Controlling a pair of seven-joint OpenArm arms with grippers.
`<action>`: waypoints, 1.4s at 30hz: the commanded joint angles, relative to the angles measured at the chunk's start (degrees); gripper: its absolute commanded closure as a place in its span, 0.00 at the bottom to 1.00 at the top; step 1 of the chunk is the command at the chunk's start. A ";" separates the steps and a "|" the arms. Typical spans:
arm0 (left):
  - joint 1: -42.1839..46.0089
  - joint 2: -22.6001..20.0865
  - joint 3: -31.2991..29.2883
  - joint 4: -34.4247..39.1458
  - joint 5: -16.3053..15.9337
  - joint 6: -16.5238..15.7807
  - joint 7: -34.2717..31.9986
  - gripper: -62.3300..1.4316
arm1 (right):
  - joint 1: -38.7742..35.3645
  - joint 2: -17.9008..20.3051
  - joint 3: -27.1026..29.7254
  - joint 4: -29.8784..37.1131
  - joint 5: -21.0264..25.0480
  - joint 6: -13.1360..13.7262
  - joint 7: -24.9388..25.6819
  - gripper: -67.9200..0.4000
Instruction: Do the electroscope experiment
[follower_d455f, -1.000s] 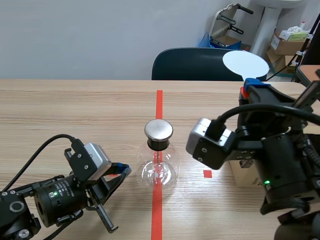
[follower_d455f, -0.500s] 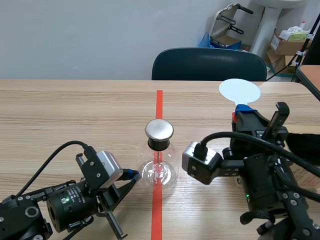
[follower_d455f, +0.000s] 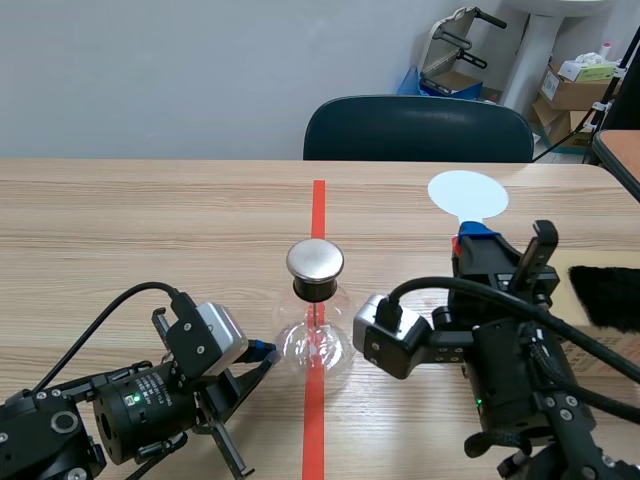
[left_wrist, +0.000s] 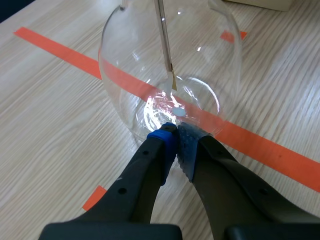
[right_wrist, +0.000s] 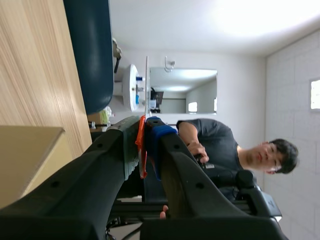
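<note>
Now, left arm (follower_d455f: 130, 410): low on the pale wooden surface (follower_d455f: 150, 220), with its jaws closed on nothing and their tips touching the foot of the flask. It slid in over the last second and has sat there for the last half of it.
Electroscope: one clear round glass flask (follower_d455f: 317, 340) with a black stopper and a flat round metal cap (follower_d455f: 315, 260). It stands on the red tape line mid-surface, unmoved, and a thin metal rod (left_wrist: 164, 30) with a small leaf at its end hangs inside.
Right arm (follower_d455f: 510, 370): jaws clamped on the orange-red stem of one flat white round disc (follower_d455f: 467, 193), held flat ahead of them.
Change: the disc has dropped and drifted left toward the cap, yet it stands well apart from it. I judge that bringing disc to cap is yet to be done.
Count: two arms, one flask, one disc, one black furry pad (follower_d455f: 605, 295) at far right, one dark blue chair (follower_d455f: 415, 125) behind.
</note>
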 joint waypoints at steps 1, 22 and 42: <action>-0.33 0.26 -0.04 0.90 -0.35 -0.02 -0.72 0.92 | 0.81 -0.02 0.04 0.04 -0.09 -0.48 -0.07 0.97; -0.33 0.26 -0.04 0.90 -0.35 -0.02 1.44 0.92 | 0.79 0.00 0.04 -0.15 -0.09 -0.42 -0.11 0.97; -0.33 0.24 -0.07 0.90 -0.35 0.37 2.14 0.92 | 0.79 0.00 0.04 -0.15 -0.09 -0.42 -0.11 0.97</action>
